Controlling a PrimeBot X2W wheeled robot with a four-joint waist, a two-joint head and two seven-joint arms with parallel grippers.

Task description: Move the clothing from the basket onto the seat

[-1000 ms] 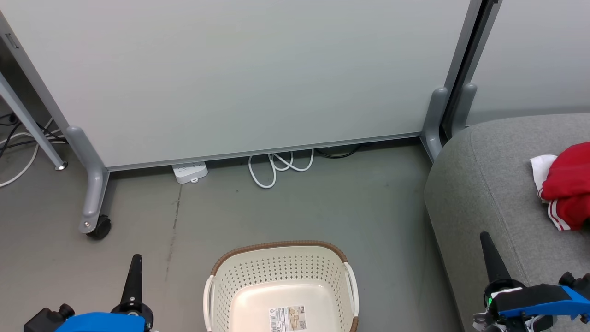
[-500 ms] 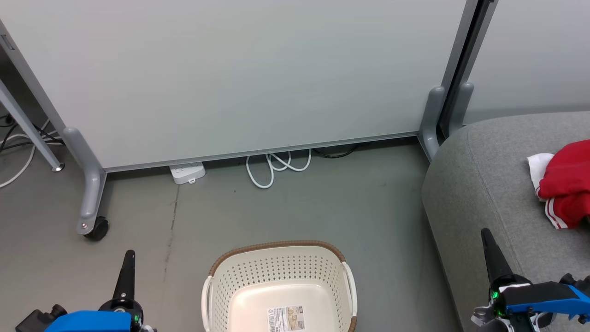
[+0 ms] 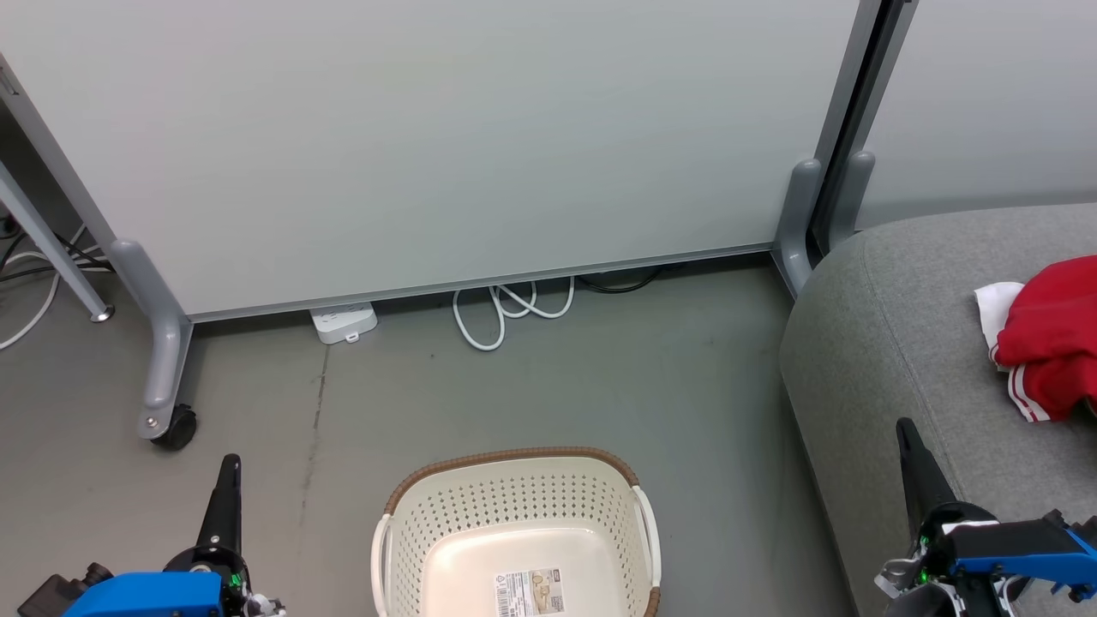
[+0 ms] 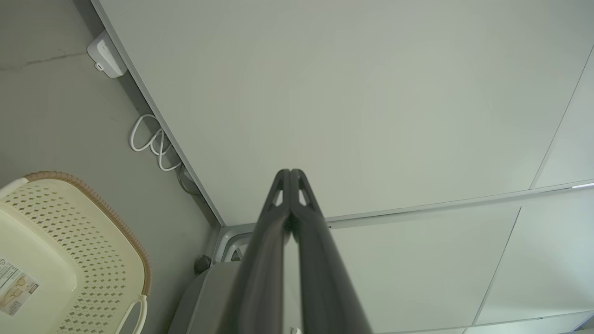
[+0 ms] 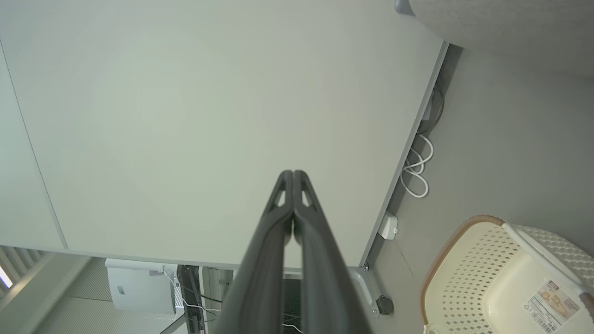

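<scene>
Plainly left tool (image 3: 229, 464), right tool (image 3: 902, 427): closed.

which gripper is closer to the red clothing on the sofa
Right. The right gripper hangs by the seat, near the clothing; the left gripper is on the far side of the basket.

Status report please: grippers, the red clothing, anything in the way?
Left gripper and right gripper both shut, holding nothing. Red white-striped clothing lies on the grey fabric seat; cream perforated plastic basket holds just its label. White coiled cable back by partition.
</scene>
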